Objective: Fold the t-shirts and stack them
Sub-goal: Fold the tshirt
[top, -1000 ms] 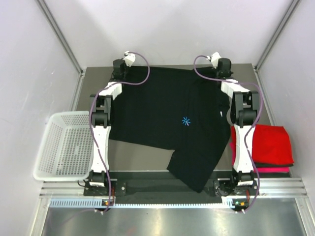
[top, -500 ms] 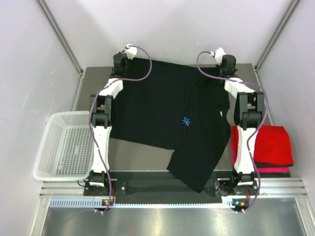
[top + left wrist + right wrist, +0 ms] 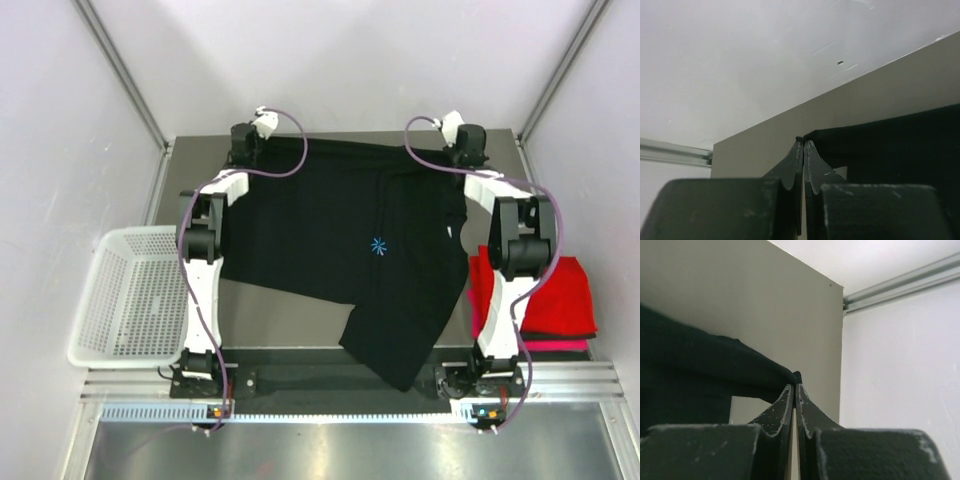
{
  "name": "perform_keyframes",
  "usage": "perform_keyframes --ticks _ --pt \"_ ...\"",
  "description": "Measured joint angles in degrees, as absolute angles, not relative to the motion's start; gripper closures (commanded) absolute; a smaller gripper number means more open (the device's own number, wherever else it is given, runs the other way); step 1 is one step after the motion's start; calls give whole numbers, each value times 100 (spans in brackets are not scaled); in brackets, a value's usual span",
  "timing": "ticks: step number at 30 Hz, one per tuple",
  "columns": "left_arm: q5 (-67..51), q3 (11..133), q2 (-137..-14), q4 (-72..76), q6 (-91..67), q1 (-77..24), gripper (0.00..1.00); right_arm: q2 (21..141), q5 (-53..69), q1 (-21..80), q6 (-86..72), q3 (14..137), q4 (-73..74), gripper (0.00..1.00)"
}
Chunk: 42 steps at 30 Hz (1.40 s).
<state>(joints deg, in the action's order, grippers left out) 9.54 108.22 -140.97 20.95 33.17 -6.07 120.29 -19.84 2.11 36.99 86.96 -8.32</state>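
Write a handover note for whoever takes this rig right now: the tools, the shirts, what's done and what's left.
Left tool: shut, pinching the far left corner of the black shirt.
Right tool: shut, pinching that shirt's far right corner.
Black shirt: spread unfolded on the table, its near end reaching between the arm bases.
Red shirt: folded at the right edge, with the magenta shirt showing beneath it.
Basket: at the left edge.
Done: red stacked on magenta.
Left: fold the black shirt and add it to that stack.
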Motion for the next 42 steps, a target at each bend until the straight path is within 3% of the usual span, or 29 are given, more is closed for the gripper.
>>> perform_keyframes --ticks 14,42 --pt "943 9758 -12888 2368 3240 -436 100 10965 -1719 222 3424 7970 -526 100" --pt "829 8326 -12680 2606 3164 -231 100 9824 -1330 414 3164 6427 40 100"
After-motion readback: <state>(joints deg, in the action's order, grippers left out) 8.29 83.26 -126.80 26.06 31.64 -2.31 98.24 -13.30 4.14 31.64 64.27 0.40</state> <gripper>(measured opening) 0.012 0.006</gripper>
